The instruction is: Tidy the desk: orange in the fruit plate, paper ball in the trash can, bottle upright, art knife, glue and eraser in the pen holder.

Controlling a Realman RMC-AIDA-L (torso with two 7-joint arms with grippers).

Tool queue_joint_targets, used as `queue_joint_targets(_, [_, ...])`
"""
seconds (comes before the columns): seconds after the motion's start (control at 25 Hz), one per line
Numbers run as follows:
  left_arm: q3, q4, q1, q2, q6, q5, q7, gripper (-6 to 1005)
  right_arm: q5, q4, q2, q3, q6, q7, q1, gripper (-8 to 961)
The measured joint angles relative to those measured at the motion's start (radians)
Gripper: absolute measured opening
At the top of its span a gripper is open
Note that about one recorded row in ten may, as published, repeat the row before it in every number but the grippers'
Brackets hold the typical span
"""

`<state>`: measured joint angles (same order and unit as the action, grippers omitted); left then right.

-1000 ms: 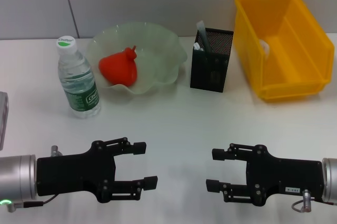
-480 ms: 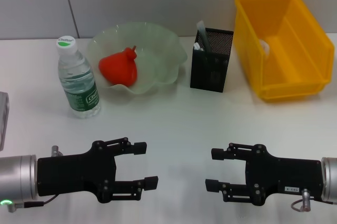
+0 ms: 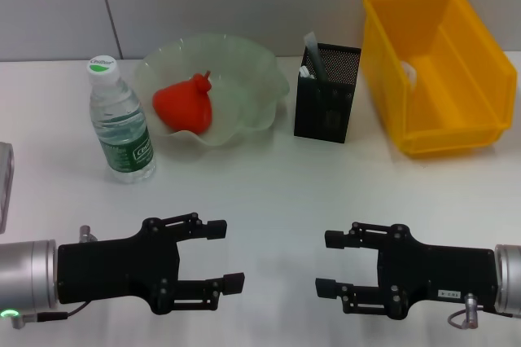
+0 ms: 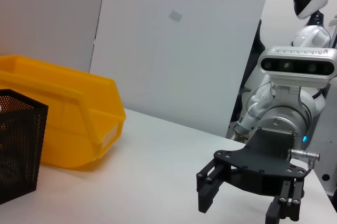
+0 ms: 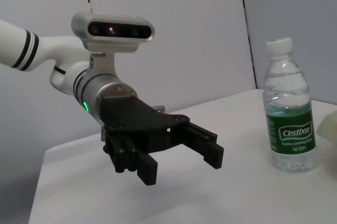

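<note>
The orange [image 3: 185, 104] lies in the pale green fruit plate [image 3: 254, 78]. The bottle [image 3: 120, 123] stands upright to the left of the plate; it also shows in the right wrist view [image 5: 288, 124]. The black mesh pen holder [image 3: 326, 107] holds a white item [image 3: 312, 47] that sticks out; the eraser is hidden. A white bit of the paper ball [image 3: 409, 75] shows inside the yellow trash can [image 3: 452, 139]. My left gripper [image 3: 225, 256] and right gripper [image 3: 329, 263] are both open and empty, low over the near table, facing each other.
A grey object [image 3: 4, 180] sits at the table's left edge. The left wrist view shows the trash can [image 4: 68, 124], the pen holder [image 4: 18, 150] and the right gripper [image 4: 245, 205]. The right wrist view shows the left gripper [image 5: 179, 163].
The right gripper has edged slightly toward the left gripper. Nothing else has moved.
</note>
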<state>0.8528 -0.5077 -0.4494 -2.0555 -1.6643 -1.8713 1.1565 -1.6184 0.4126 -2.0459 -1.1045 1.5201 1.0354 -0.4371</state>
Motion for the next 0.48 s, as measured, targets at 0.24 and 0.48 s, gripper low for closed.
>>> queue_joint_targets(0.24, [-0.001,0.000,0.000,0.002,0.000,0.000,0.000,827,0.000,0.000,-0.002,0.000,0.000,0.000,-0.001,710])
queue_joint_targets(0.48, [-0.002,0.000,0.000,0.002,0.000,0.000,0.000,827,0.000,0.000,-0.002,0.000,0.000,0.004,-0.001,710])
